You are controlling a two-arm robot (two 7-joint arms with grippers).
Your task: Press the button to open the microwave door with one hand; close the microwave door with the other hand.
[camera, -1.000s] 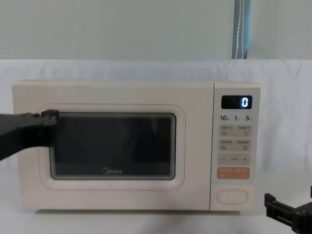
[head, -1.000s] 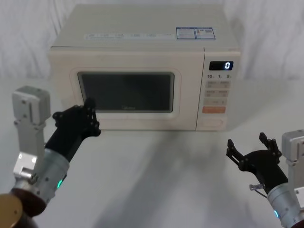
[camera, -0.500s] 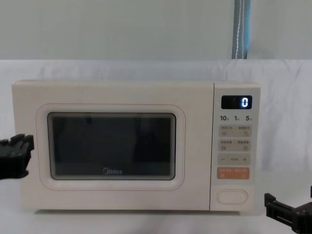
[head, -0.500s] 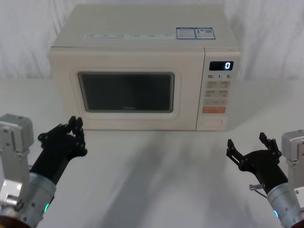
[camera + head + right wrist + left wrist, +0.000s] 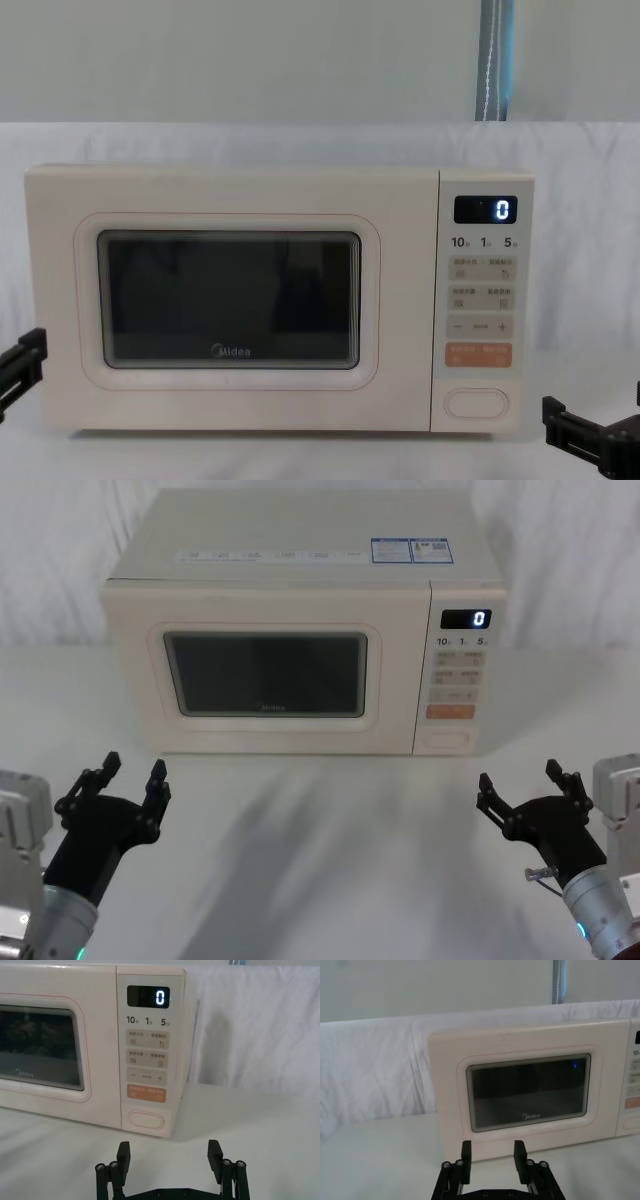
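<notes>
**A:** So where's everything sitting right now?

**B:** The boxy cream microwave (image 5: 300, 630) is toward the back of the white cloth-covered counter (image 5: 320, 850), facing the robot. Its cream door with the rounded dark glass window (image 5: 230, 300) is flush with the front, fully closed, Midea logo under the glass. The narrow cream control strip (image 5: 482, 300) is on the robot's right side of the door, and the black digital display (image 5: 486, 209) reads 0.

**A:** And the button?

**B:** The wide cream pill-shaped button (image 5: 146, 1119) is at the very bottom of that strip, right under the orange rectangular key (image 5: 146, 1093). Nothing's touching it.

**A:** Hands?

**B:** Both low and in front of the microwave, well apart from it. The black left hand (image 5: 112, 780) hangs above the counter off the door's left corner, fingers spread, grasping nothing. From its wrist camera the two fingertips (image 5: 465, 1154) frame the bottom edge of the door. The black right hand (image 5: 528, 792) is out in front of the control strip, also released and empty, and its wrist camera looks straight at the pill button.
</notes>
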